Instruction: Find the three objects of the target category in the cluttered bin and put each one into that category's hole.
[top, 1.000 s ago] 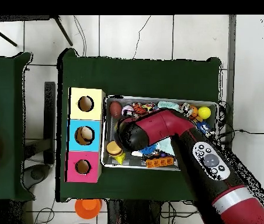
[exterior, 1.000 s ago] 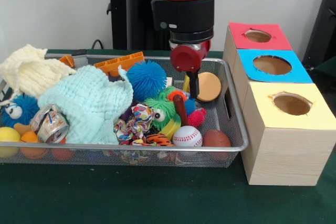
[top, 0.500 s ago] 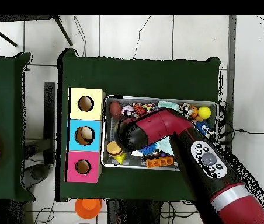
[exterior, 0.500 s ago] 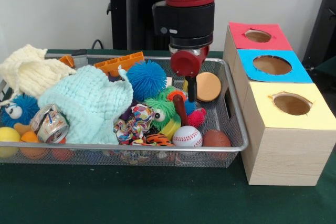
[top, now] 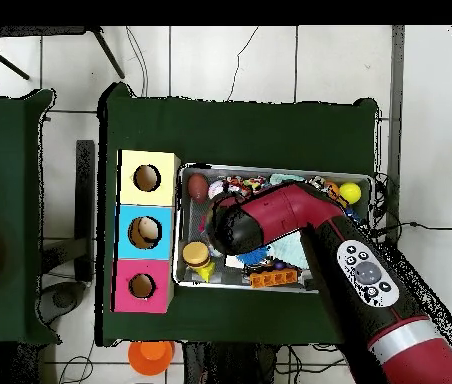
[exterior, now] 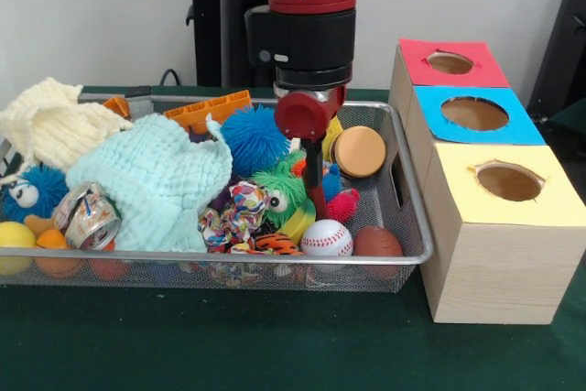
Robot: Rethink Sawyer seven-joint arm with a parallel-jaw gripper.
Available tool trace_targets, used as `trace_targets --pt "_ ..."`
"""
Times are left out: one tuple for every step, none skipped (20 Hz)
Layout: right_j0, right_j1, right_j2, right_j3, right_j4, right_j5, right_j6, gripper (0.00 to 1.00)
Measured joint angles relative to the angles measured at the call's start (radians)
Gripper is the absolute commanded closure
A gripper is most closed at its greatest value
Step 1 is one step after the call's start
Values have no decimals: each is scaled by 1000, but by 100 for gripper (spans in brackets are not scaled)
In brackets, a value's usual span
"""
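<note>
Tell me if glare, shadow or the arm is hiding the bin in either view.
Front view: even light, no glare, the bin sharp, with the gripper down among the toys. Overhead view: the arm hides the bin's middle.

A plain pale wall (exterior: 92,16) fills the upper part of the front view. The table (exterior: 275,345) across the bottom of the frame wears a dark green cloth. From overhead, the floor (top: 270,60) is laid in light tiles with dark joints, and thin cables (top: 240,60) trail over it at the top. A second green-covered table (top: 10,200) stands at the left edge. An orange round object (top: 151,356) sits on the floor at lower centre.
</note>
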Motion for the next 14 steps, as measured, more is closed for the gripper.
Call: trace_targets --pt "-4 0 0 -1 -1 0 0 100" --pt "-6 0 0 -2 -1 0 0 100" --pt "-13 0 0 -4 -3 0 0 100" --pt "-20 1 0 -6 -5 0 0 100" --pt "-24 1 0 -9 -8 0 0 100" --pt "-29 2 0 -11 -12 0 0 100" --pt "-36 5 0 -17 -19 0 0 100" --pt "-41 11 0 -24 -25 0 0 100" --pt "-46 17 0 -30 -31 0 0 100" --pt "-49 21 0 -34 -34 0 0 100" --pt "-52 25 0 -38 -37 0 0 100" --pt "-55 32 0 -44 -41 0 0 100" --pt "-60 47 0 -55 -52 0 0 100" --pt "-62 52 0 -58 -55 0 0 100"
